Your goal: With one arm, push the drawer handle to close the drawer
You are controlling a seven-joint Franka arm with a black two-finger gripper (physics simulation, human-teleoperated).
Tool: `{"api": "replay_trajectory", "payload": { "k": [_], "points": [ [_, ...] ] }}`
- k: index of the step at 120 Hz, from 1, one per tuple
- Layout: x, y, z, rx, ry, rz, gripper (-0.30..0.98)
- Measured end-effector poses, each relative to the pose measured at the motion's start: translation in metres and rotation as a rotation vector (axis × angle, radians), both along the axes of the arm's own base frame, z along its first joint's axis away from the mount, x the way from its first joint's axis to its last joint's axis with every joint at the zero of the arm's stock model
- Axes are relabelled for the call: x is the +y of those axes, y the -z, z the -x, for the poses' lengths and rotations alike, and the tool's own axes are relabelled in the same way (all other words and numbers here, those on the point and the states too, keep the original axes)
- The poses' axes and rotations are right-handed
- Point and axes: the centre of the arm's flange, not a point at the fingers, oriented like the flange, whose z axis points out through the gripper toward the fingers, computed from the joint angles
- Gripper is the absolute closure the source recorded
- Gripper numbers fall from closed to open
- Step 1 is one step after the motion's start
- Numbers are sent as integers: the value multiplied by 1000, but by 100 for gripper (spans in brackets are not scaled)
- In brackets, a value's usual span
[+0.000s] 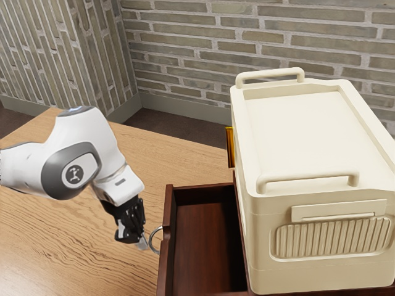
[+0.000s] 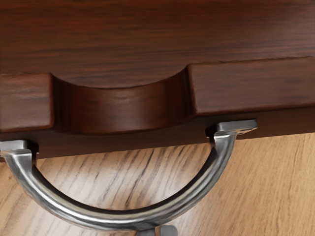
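My gripper [image 1: 143, 243] points down beside the metal ring handle [image 1: 154, 239], on the side away from the drawer. The dark red-brown drawer [image 1: 201, 246] stands pulled out from under the cream case. In the wrist view the curved handle [image 2: 106, 219] spans the notched drawer front [image 2: 246, 88]. At the outermost part of its curve are my gripper's fingertips [image 2: 157, 231], side by side with hardly a gap. The gripper is shut, with the handle bar not between its fingers. One fingertip seems to meet the bar; contact is hard to tell.
A cream case with two top rails [image 1: 302, 135] sits above the drawer at the exterior view's right. A shiny amber object [image 1: 231, 147] shows beside it. The wooden table [image 1: 62, 246] extends under the arm, with brick walls [image 1: 185, 55] behind.
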Motion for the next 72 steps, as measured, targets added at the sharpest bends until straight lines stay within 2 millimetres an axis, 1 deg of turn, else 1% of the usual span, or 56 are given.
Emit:
{"api": "replay_trajectory", "payload": {
  "k": [31,57,72],
  "points": [
    [-9,4,-5,4,4,-4,79],
    [-19,1,-8,-14,11,-8,79],
    [-32,-1,-9,-28,27,-14,79]
  ]
}}
